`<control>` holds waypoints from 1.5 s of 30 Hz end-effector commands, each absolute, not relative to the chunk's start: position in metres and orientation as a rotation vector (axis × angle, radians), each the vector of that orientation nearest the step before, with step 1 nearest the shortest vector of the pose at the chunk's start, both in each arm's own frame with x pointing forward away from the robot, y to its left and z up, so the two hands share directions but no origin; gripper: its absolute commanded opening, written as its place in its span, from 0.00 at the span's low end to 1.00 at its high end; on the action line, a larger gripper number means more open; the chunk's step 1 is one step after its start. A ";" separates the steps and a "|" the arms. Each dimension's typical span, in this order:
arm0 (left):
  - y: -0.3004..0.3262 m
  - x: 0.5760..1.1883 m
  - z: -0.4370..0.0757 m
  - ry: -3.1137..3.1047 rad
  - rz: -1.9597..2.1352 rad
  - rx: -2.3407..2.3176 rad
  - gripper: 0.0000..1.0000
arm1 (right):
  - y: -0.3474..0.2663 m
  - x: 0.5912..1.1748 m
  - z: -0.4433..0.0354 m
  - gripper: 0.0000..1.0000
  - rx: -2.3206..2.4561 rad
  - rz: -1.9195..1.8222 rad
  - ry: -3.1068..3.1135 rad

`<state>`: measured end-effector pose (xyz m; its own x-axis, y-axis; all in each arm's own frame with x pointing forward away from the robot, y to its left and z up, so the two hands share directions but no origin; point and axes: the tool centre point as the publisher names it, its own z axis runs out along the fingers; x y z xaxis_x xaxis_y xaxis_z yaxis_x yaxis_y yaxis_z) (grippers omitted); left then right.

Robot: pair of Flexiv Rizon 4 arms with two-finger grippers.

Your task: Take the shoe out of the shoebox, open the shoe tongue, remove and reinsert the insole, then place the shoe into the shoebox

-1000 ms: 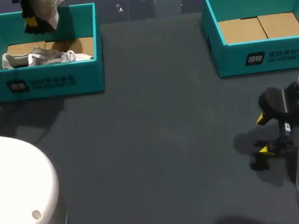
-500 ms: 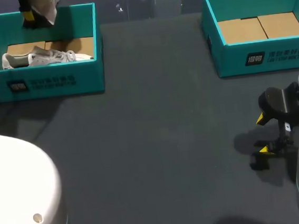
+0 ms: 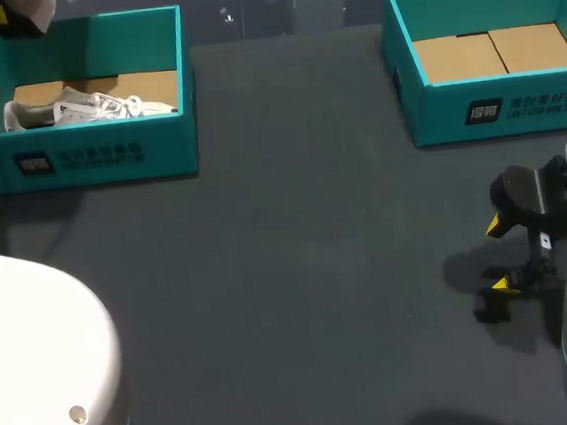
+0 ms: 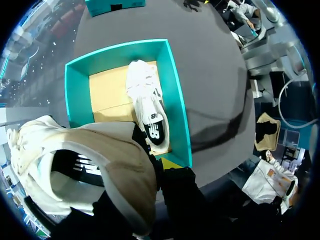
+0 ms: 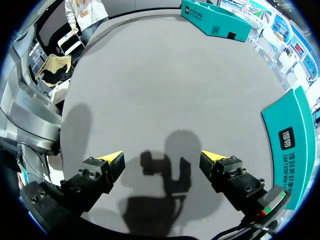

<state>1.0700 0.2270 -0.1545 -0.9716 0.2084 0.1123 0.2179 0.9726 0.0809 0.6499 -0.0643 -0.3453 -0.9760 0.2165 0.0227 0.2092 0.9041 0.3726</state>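
Table (image 3: 299,271) bears the box (image 3: 88,161), one shoe (image 3: 88,108) lying inside. Your left end effector (image 3: 5,13) grips the other shoe (image 4: 120,165) high by the box's far corner. It looks light and soft-uppered, so hold the firmer collar or heel. Your right end effector (image 5: 161,156) hangs open.

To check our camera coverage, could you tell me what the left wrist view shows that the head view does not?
Only the left wrist view: the lifted shoe up close, opening included. Only the head view: the floor of the empty box and the right gripper, fingers open. Both: the other box with a white shoe lying inside.
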 end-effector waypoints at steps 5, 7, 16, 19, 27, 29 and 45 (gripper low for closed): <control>0.263 1.101 -0.147 -2.845 -0.124 -1.201 0.00 | -0.065 0.648 -0.344 1.00 0.341 0.592 3.044; 0.265 1.108 -0.145 -2.869 -0.125 -1.161 0.00 | -0.065 0.648 -0.344 1.00 0.341 0.592 3.044; 0.265 1.108 -0.145 -2.869 -0.125 -1.161 0.00 | -0.065 0.648 -0.344 1.00 0.341 0.592 3.044; 0.267 1.119 -0.149 -2.804 -0.142 -1.338 0.00 | -0.065 0.648 -0.344 1.00 0.341 0.592 3.044; 0.294 1.144 -0.153 -2.428 -0.299 -1.965 0.00 | -0.065 0.648 -0.344 1.00 0.341 0.592 3.044; 0.294 1.144 -0.153 -2.428 -0.299 -1.965 0.00 | -0.065 0.648 -0.344 1.00 0.341 0.592 3.044; 0.294 1.160 -0.180 -2.271 -0.374 -2.135 0.00 | -0.065 0.648 -0.344 1.00 0.341 0.592 3.044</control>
<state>1.1588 0.2923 -0.1721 -0.0824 0.9824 0.1675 0.9853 0.0552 0.1615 0.6498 -0.0643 -0.3452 -0.9760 0.2164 0.0227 0.2091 0.9041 0.3726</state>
